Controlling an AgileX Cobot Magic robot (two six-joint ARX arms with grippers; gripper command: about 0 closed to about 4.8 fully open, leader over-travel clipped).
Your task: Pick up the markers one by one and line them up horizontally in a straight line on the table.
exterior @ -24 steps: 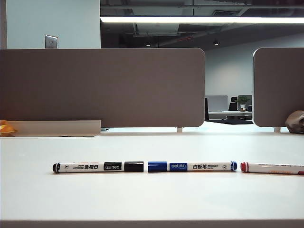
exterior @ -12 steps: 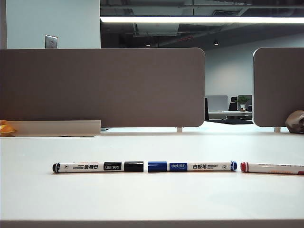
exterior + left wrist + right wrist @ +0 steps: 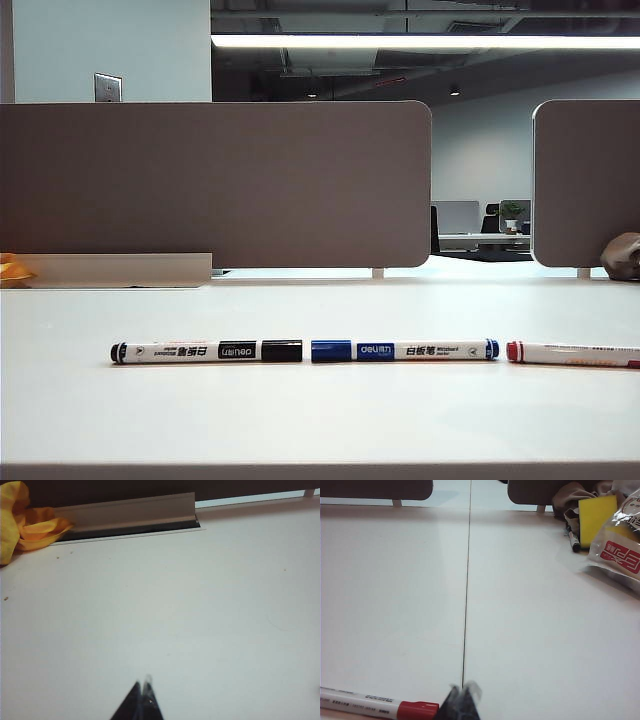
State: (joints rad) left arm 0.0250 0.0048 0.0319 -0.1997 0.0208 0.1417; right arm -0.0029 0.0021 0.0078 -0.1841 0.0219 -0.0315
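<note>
Three markers lie end to end in one row across the white table (image 3: 320, 420) in the exterior view: the black-capped marker (image 3: 206, 351) on the left, the blue-capped marker (image 3: 404, 350) in the middle, the red-capped marker (image 3: 572, 353) running off the right edge. Neither arm appears in that view. In the left wrist view my left gripper (image 3: 142, 684) is shut with nothing in it over bare table, no marker near it. In the right wrist view my right gripper (image 3: 463, 689) is shut and empty, with the red-capped marker (image 3: 380, 704) lying just beside its tips.
Grey-brown partition panels (image 3: 215, 185) stand along the table's far edge. A yellow cloth (image 3: 22, 522) lies by a metal rail (image 3: 130, 512) at the far left. A yellow sponge (image 3: 595, 517), a plastic packet (image 3: 620, 542) and another dark-capped pen (image 3: 574, 540) sit at the far right.
</note>
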